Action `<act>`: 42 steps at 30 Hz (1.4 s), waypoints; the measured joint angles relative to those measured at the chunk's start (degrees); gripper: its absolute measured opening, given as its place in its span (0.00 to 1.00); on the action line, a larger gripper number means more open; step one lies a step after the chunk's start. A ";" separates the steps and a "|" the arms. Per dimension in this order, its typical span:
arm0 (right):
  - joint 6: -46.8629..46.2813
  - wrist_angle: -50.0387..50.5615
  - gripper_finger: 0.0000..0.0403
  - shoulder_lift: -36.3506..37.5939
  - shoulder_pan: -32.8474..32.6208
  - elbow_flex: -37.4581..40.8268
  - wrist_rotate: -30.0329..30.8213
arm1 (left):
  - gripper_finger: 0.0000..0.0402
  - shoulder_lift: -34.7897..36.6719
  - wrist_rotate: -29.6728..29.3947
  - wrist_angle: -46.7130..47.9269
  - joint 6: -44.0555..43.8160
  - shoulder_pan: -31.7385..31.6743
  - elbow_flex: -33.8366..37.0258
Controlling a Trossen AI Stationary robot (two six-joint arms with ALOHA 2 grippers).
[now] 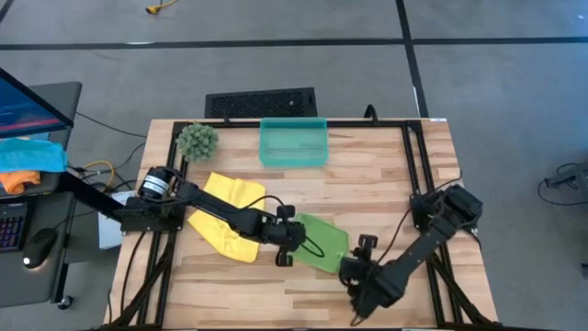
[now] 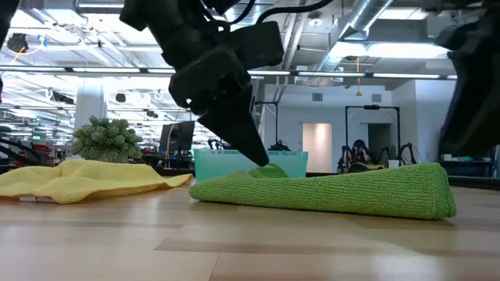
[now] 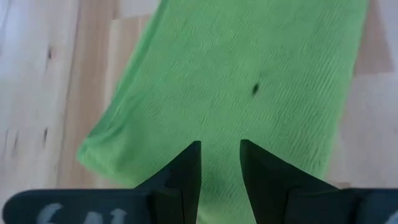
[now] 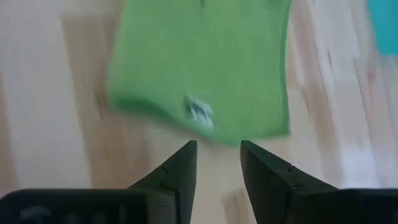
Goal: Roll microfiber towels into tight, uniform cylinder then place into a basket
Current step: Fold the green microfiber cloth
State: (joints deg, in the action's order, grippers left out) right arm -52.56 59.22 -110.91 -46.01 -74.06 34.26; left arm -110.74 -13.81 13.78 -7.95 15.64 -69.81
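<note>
1. The left gripper [image 1: 284,241] sits at one end of the lime green towel [image 1: 323,243]. Its fingers are a little apart and hold nothing.
2. The right gripper [image 1: 358,257] is moving and closing at the towel's other end, fingers a little apart too, holding nothing.
3. The green towel lies folded flat in the middle of the table [image 1: 386,184]. I think rolling comes next: both grippers must pinch an edge and turn it over tightly.
4. The yellow towel [image 1: 230,213] lies crumpled under the left arm. The teal basket [image 1: 293,143] stands well behind, beside a spiky plant ball [image 1: 197,140]. Nothing blocks the way.
</note>
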 joint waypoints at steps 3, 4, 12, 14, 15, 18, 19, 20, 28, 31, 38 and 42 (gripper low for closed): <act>0.08 -5.20 0.34 0.00 -0.03 0.52 4.71 | 0.25 0.00 0.51 -3.69 1.16 -0.31 1.07; 0.58 -6.52 0.33 0.00 0.26 0.52 5.92 | 0.25 0.00 0.57 -4.36 1.29 -0.51 1.73; 6.68 -16.26 0.27 0.00 3.30 0.52 2.44 | 0.25 0.00 2.89 -4.27 3.13 -1.75 2.68; 7.44 -18.34 0.25 0.00 3.86 0.52 1.13 | 0.25 0.00 2.91 -4.31 4.00 -1.84 2.68; 7.45 -18.90 0.23 0.00 4.14 0.52 0.76 | 0.25 0.00 2.97 -4.31 4.54 -1.90 2.68; 7.13 -19.43 0.20 0.00 4.58 0.52 -1.25 | 0.25 -0.10 3.13 -4.07 5.79 -2.14 2.68; 6.81 -19.42 0.18 -0.02 4.82 0.52 -2.19 | 0.25 -0.49 3.43 -4.17 6.00 -2.30 2.62; 6.46 -19.51 0.17 -0.38 5.09 0.49 -3.15 | 0.25 -0.81 4.23 -4.25 6.58 -2.46 2.62; 0.97 -21.21 0.06 -1.01 5.95 3.85 -7.21 | 0.25 -3.90 6.37 -4.13 8.68 -3.02 2.38; -1.92 -21.47 0.02 -0.92 6.01 4.55 -7.49 | 0.25 -4.04 5.56 -3.90 6.74 -2.95 2.37; -5.76 -20.37 0.04 -0.94 6.49 5.44 -9.08 | 0.25 -3.83 0.14 -4.12 0.37 -2.13 2.57; -5.99 -20.49 0.05 -0.94 6.42 5.55 -10.30 | 0.25 -3.76 -3.51 -3.61 -0.94 -1.29 2.61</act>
State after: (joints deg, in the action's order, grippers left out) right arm -58.54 38.74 -111.85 -39.59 -68.51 23.96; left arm -114.50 -17.32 10.17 -8.88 14.35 -67.20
